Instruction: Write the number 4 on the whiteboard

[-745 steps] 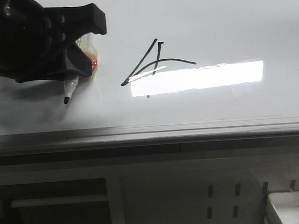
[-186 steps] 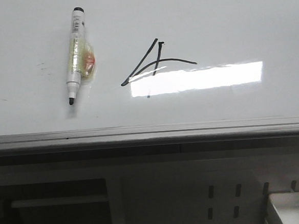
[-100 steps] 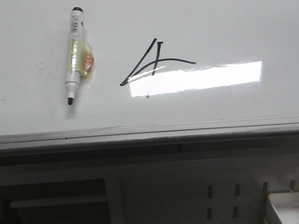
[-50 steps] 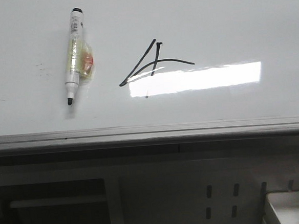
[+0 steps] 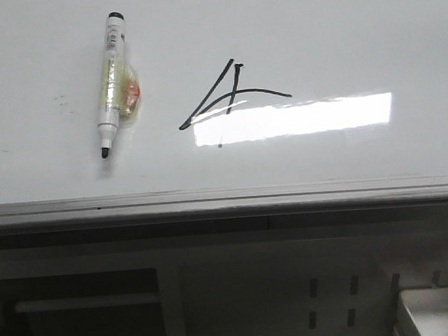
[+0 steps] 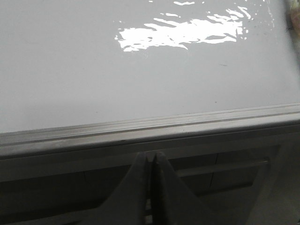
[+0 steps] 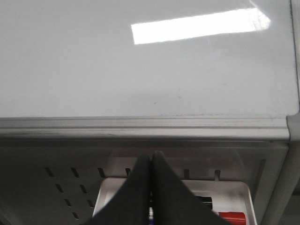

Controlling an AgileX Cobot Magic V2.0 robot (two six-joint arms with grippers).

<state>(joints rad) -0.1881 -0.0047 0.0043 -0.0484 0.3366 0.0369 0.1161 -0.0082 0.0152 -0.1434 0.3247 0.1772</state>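
Observation:
In the front view the glossy whiteboard [image 5: 337, 29] bears a thin black hand-drawn number 4 [image 5: 230, 97] just above a bright light reflection. An uncapped marker [image 5: 112, 82] with yellowish tape round its barrel is stuck to the board to the left of the figure, tip toward the grey edge rail [image 5: 226, 200]. Neither gripper shows in the front view. My left gripper [image 6: 150, 157] is shut on nothing, below the rail [image 6: 150, 129], off the board [image 6: 93, 70]. Likewise my right gripper [image 7: 151, 156] is shut and empty, beneath the rail [image 7: 140, 126] of the board [image 7: 93, 70].
A white tray [image 7: 246, 194] holding a red item [image 7: 232, 217] sits under the board's right end, also seen as a tray [image 5: 434, 307] in the front view. A perforated grey panel [image 7: 70, 187] runs below the rail. Faint smudges [image 5: 64, 101] mark the board left of the marker.
The left gripper, which held the marker against the board 7.5 s ago, has let it go and left the front view. The marker has stayed still since.

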